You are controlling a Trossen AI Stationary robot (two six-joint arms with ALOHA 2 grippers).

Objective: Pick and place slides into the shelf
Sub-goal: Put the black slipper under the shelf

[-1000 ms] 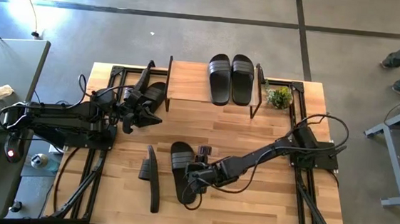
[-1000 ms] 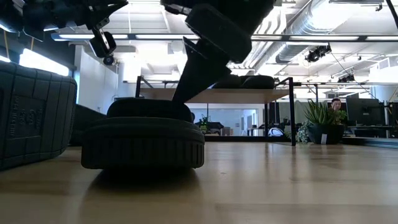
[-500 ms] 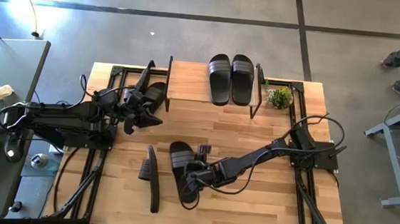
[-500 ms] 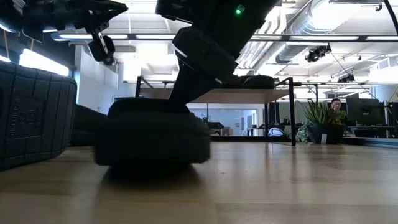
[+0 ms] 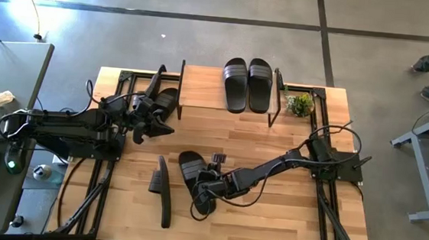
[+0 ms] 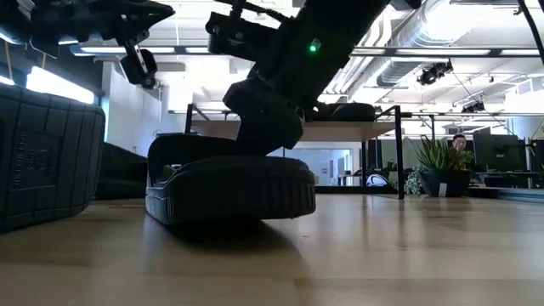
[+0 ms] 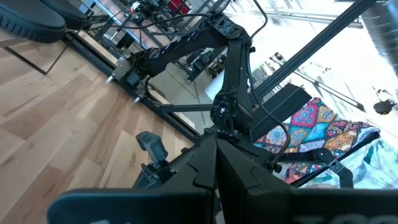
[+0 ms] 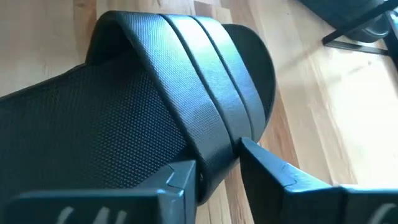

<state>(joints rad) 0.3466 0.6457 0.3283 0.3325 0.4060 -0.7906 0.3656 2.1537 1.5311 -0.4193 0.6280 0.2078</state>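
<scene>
Near front of table, right gripper pinches the strap of a slide, fingers clamped either side; its far end looks tipped up slightly in low view. Beside it a slide on edge. Left gripper hovers by shelf, shut and empty. Two slides sit paired on shelf top.
</scene>
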